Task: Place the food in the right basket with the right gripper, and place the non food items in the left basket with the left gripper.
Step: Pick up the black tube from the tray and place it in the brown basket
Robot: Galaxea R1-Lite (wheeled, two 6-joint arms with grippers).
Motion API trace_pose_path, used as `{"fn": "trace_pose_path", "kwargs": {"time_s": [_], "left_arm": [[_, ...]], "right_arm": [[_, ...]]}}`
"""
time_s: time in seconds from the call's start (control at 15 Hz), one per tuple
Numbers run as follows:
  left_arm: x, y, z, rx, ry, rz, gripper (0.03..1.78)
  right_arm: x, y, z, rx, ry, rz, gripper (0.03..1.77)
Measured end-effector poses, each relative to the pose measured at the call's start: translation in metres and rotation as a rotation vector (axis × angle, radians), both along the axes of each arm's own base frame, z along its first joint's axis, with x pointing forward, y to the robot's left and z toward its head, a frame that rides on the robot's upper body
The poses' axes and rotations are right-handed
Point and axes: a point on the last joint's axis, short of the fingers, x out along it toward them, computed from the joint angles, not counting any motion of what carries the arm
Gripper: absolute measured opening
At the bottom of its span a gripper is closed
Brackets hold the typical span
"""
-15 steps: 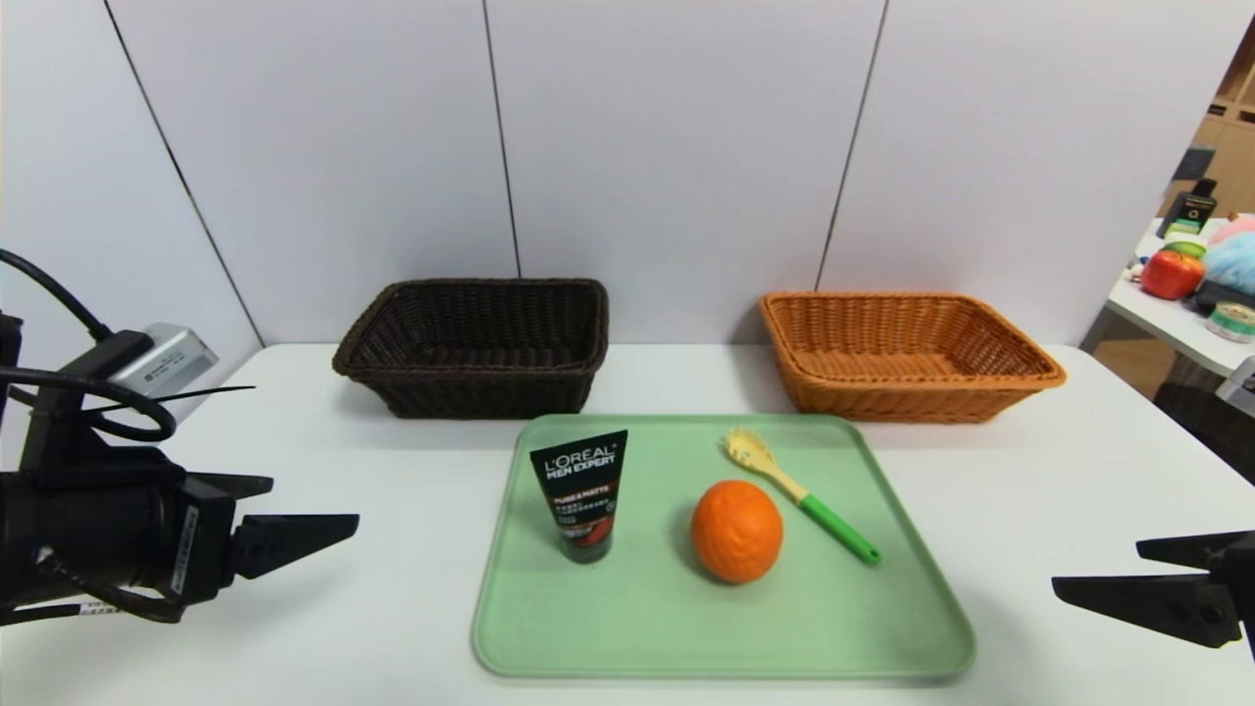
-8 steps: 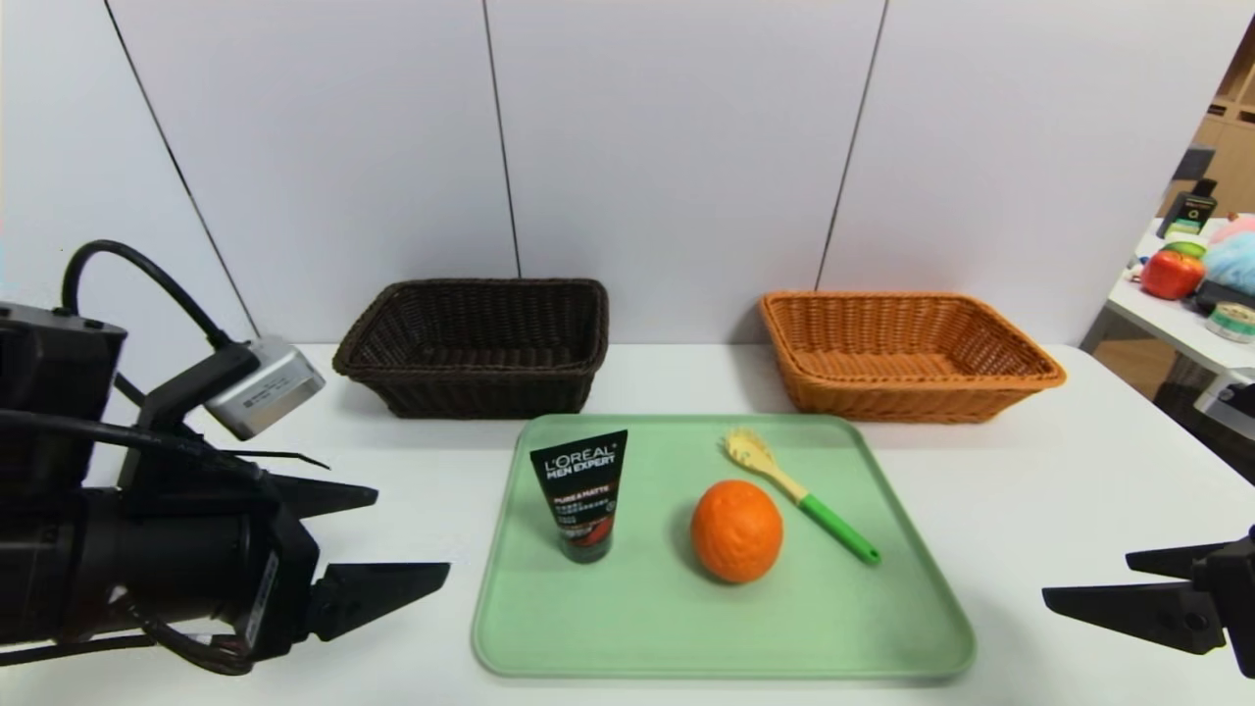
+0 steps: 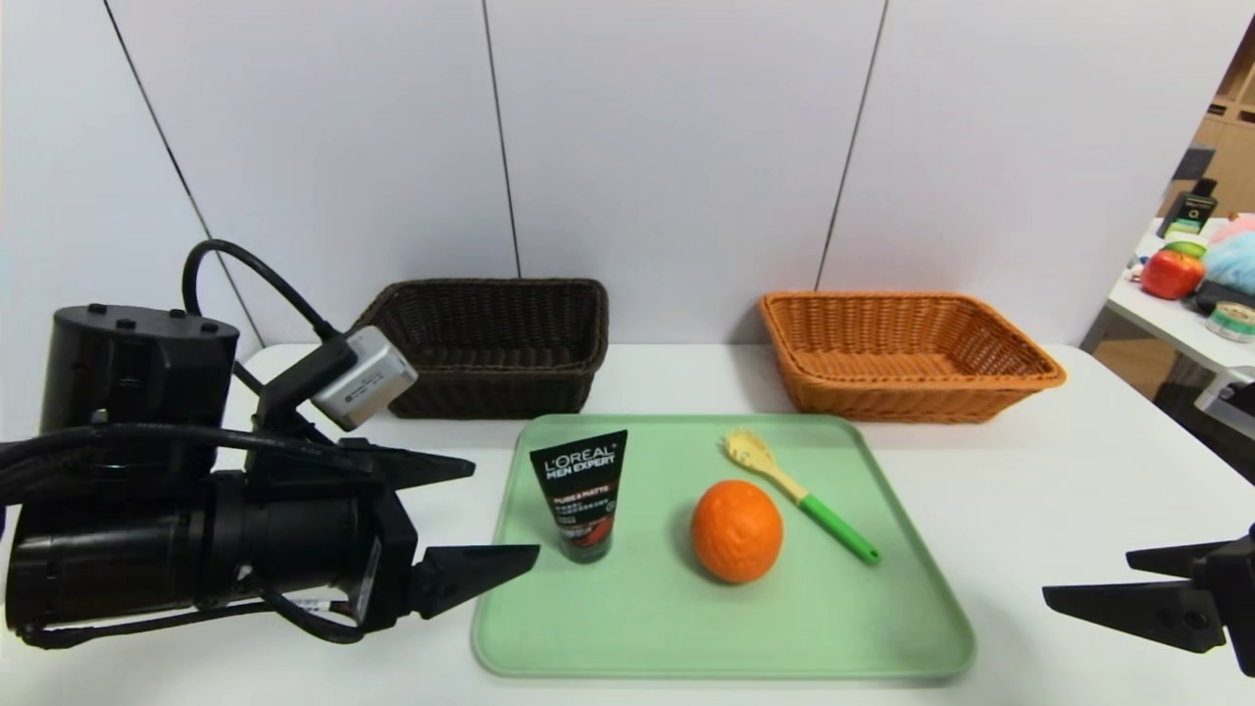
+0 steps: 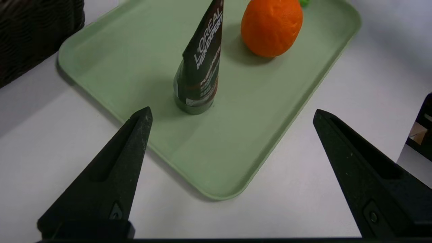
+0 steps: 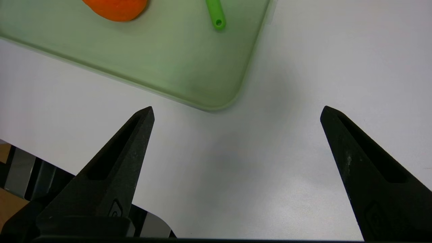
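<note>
The left end effector [image 3: 506, 512] hangs at the left edge of the green tray [image 3: 726, 628], beside the black L'OREAL tube [image 3: 580, 495], its jaws spread wide with nothing between them. One of its tips reaches over the tray's edge in the head view, and the tube stands just beyond the tips, untouched. The right end effector [image 3: 1085, 579] is well off to the right of the tray, above the white desk [image 3: 1039, 490], and its jaws are spread wide too, holding nothing. The tube stands upright on its cap in the left part of the tray, leaning slightly, with its printed face toward the head camera. The orange fruit [image 3: 737, 531] sits right of the tray's middle, apart from the tube. Just beyond the fruit and to its right lies the slim utensil [image 3: 804, 498], set aslant, its yellow head toward the baskets and its green handle toward the right side of the tray. Both baskets stand on the desk beyond the tray: the dark brown basket [image 3: 490, 392] on the left, partly hidden by the left arm's silver camera [image 3: 368, 380], and the orange-tan basket [image 3: 912, 397] on the right. Neither basket shows anything inside the part that can be seen. Pale wall panels [image 3: 677, 147] rise behind them.
</note>
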Motion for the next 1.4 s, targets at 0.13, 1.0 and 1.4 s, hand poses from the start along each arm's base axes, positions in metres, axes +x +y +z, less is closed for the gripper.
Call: {"fn": "trace_pose_path", "kwargs": {"time_s": [0.13, 1.0, 1.4], "left_arm": [[0.005, -0.003, -0.009, -0.007, -0.031, -0.046, 1.69], [0.055, -0.042, -0.082, -0.020, -0.179, -0.127, 1.69], [0.071, -0.056, -0.106, -0.038, -0.168, -0.136, 1.69]], "right_arm": [[0.000, 0.000, 0.000, 0.000, 0.003, -0.001, 1.70], [-0.008, -0.001, 0.005, 0.001, -0.036, -0.010, 1.70], [-0.011, -0.002, 0.005, 0.001, -0.042, -0.012, 1.70]]}}
